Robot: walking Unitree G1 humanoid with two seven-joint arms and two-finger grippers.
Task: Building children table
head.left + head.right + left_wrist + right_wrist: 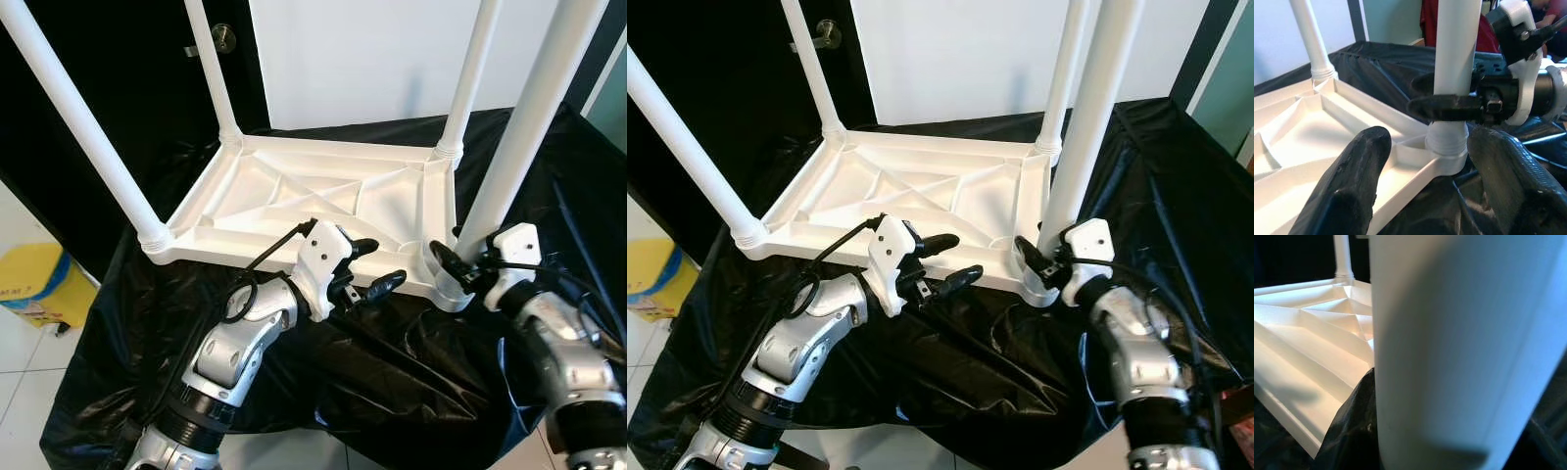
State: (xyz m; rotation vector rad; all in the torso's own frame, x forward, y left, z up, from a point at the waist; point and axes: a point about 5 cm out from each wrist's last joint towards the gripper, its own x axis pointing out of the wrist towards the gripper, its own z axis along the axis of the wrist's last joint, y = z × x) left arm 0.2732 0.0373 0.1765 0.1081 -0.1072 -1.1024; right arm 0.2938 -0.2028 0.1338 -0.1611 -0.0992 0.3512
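Observation:
A white plastic children's table lies upside down on black cloth, its four white legs pointing up. My right gripper is shut on the near right leg just above its threaded socket at the table's corner. The left wrist view shows those black fingers clasping that leg. My left gripper is open and hovers at the table's near edge, just left of that corner, holding nothing. In the right wrist view the held leg looms close, with the ribbed underside behind it.
Black cloth drapes over the support and hangs down at the front. A yellow box sits on the tiled floor at left. A dark door with a metal handle stands behind. A person in red is in the background.

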